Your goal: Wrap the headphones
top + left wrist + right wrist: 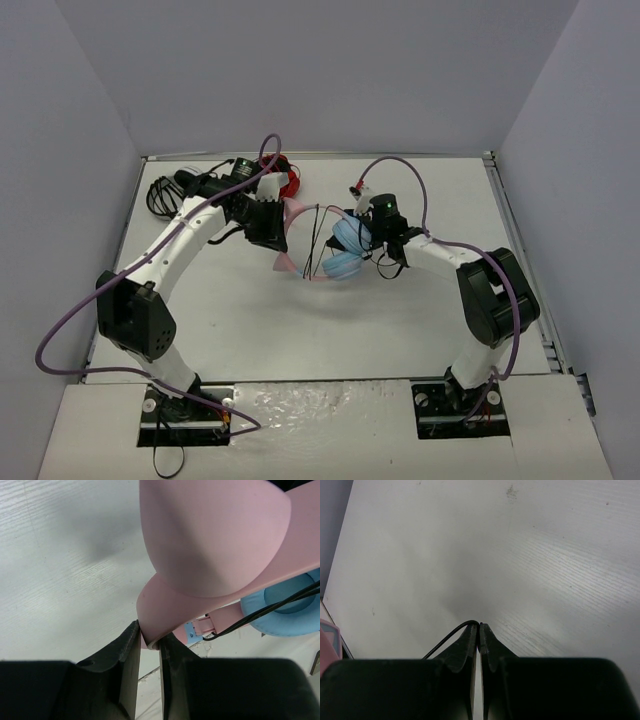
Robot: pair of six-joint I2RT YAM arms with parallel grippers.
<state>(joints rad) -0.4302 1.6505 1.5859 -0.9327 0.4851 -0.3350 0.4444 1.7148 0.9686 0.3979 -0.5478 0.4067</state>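
Observation:
The headphones [343,252] hang above the middle of the table, pink cat-eared headband [215,545] to the left, light blue ear cups [287,615] to the right. My left gripper [150,641] is shut on the edge of the headband, also seen from above at the left gripper [276,243]. The thin black cable [317,236] runs in loops across the band and cups. My right gripper [479,626] is shut on the cable [447,639], just left of the ear cups in the top view, at the right gripper [384,255].
Red-and-black headphones [287,181] lie at the back behind the left wrist. Black-and-white headphones [166,193] with a coiled cord sit at the back left corner. The white table [400,320] is walled at the back and sides.

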